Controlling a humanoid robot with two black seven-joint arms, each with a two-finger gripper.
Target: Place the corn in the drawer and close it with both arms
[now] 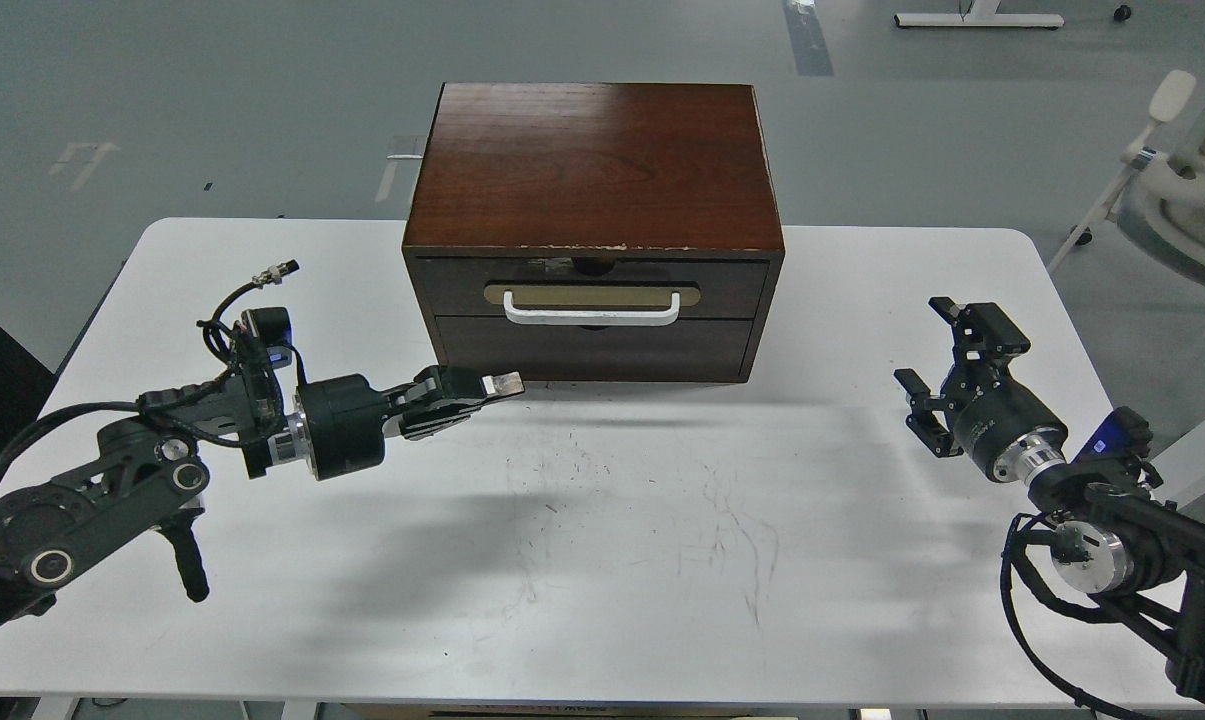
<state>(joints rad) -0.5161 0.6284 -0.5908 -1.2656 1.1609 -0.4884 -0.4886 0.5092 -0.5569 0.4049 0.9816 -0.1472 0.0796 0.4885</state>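
The drawer is the upper front of the dark brown cabinet. It stands shut, flush with the cabinet, with its white bar handle on a beige plate. The corn is out of view. My left gripper hangs low over the table, just in front of the cabinet's lower left corner. Its fingers are pressed together and hold nothing. My right gripper is open and empty over the right side of the table, well clear of the cabinet.
The white table carries the cabinet at its back middle. The plain handle-less panel sits under the drawer. A white office chair stands on the floor beyond the table's right edge.
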